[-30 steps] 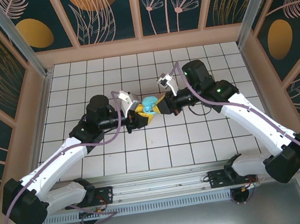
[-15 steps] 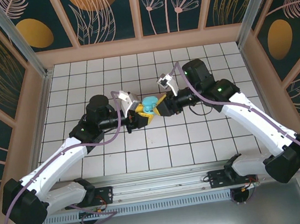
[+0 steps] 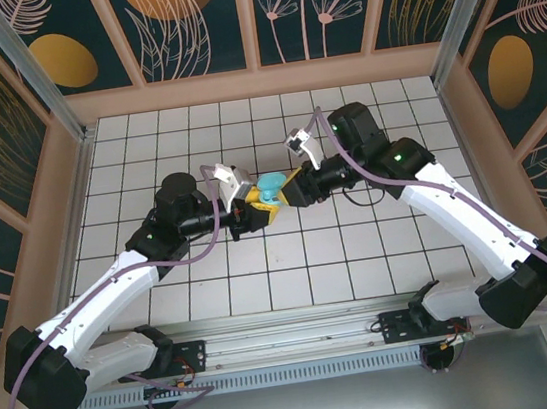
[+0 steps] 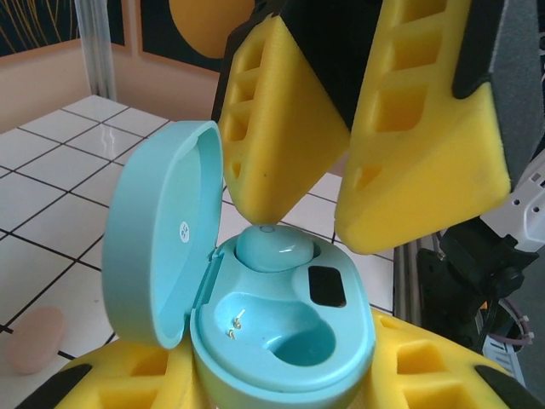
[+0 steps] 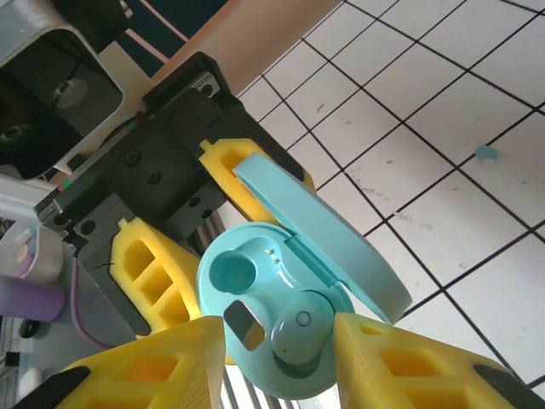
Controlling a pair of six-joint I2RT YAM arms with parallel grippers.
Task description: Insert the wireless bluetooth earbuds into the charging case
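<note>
Left jaws, I log, clamped on open oval teal plastic charging case (image 4: 285,345); right jaws apart astride light-blue plastic earbud (image 5: 298,334) seated inside.

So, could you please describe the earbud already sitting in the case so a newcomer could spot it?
At the middle of the tiled table, where the two arms meet, the left gripper holds an open teal case. The earbud is the smooth pale-blue dome filling one hollow, between the yellow fingers of the right gripper; the neighbouring hollow is bare, showing two gold pins.

white arms (image 3: 113,291), black joints (image 3: 183,191), purple cables (image 5: 30,300); yellow ribbed fingers (image 4: 281,128)
</note>
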